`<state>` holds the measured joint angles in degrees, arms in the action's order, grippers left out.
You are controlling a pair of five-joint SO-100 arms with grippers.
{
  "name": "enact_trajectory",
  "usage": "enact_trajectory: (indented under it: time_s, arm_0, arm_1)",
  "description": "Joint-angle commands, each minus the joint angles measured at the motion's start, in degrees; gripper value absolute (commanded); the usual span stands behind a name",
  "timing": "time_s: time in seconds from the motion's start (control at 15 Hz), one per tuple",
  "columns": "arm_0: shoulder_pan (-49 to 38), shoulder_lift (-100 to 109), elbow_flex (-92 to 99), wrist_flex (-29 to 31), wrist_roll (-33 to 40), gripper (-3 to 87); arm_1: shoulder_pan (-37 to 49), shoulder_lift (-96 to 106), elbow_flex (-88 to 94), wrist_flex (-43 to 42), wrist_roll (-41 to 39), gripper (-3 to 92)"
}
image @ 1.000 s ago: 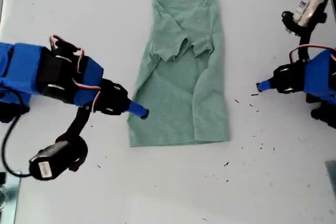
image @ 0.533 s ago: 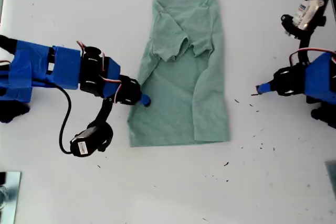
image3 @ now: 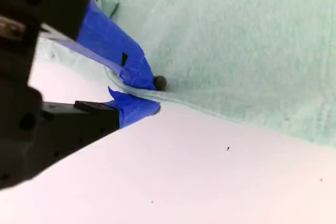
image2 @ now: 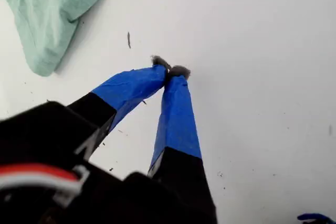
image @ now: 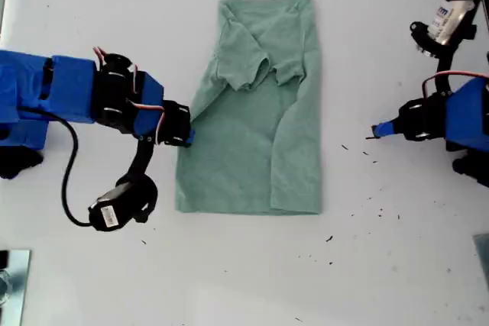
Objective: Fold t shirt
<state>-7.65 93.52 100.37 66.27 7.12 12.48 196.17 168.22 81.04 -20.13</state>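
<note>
Where my second hand (image3: 152, 95) pinches t shirt (image: 256, 124), tips visible

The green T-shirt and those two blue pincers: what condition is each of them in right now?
T-shirt: lying flat on the white table, both sleeves folded in over the chest, one long edge pinched.
Second pincer: shut on the T-shirt's edge, at the exterior view's left.
First pincer: shut, holding nothing, tips over bare table, clear of the shirt, at the exterior view's right.
</note>
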Motion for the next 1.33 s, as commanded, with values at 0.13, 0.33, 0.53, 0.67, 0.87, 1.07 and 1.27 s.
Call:
enact_trajectory:
  time_s: [0.13, 0.33, 0.53, 0.67, 0.87, 1.07, 1.27]
  arm_0:
    - [0.4, -2.3, -24.5, 8.1, 2.7, -0.2]
    - [-0.4, -22.1, -48.7, 3.6, 6.2, -0.2]
    - [0.8, -26.9, -48.9, -9.7, 8.3, 20.7]
    - [3.1, -29.4, -48.9, -19.3, 12.6, 23.7]
    - [3.3, -43.9, -50.4, -27.6, 11.1, 24.6]
    - [6.1, -41.4, -50.5, -29.8, 14.6, 21.7]
    - [6.2, -18.5, -46.1, -14.3, 14.9, 22.3]
  arm_1:
    - [-1.1, 0.0, -0.6, 0.5, 1.0, 2.3]
    - [-1.1, 0.4, -0.4, 0.6, 1.1, 2.3]
    - [-1.2, 0.7, 0.0, 0.6, 1.2, 2.3]
    - [-1.3, 1.7, 0.2, 0.8, 1.2, 2.3]
    - [-0.8, 2.6, 0.4, 1.0, 0.8, 2.3]
    - [-1.7, 3.3, 0.3, 1.6, 1.5, 2.3]
    - [-2.4, 3.6, 0.3, 1.8, 2.0, 2.3]
